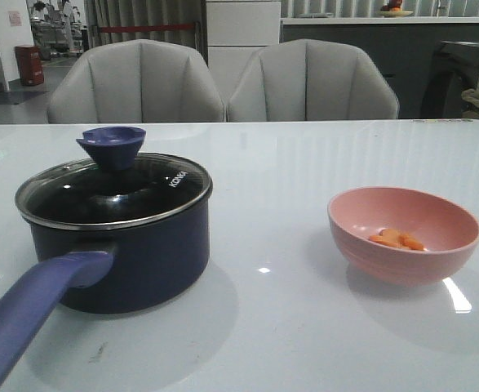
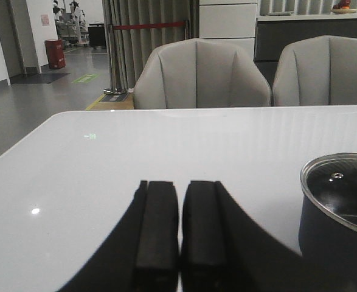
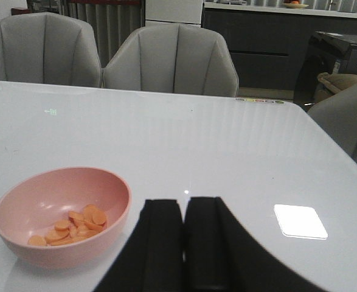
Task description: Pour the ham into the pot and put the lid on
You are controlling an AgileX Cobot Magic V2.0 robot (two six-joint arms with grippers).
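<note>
Glass lid (image 1: 113, 189) covers pot (image 1: 117, 245); left pincer (image 2: 179, 234) and right pincer (image 3: 184, 243) closed, empty.

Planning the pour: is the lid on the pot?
On: the lid sits flat on the pot rim, knob up.

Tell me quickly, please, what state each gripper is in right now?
Left gripper: closed, fingers together, holding nothing, beside the pot.
Right gripper: closed, fingers together, holding nothing, beside the pink bowl.
</note>
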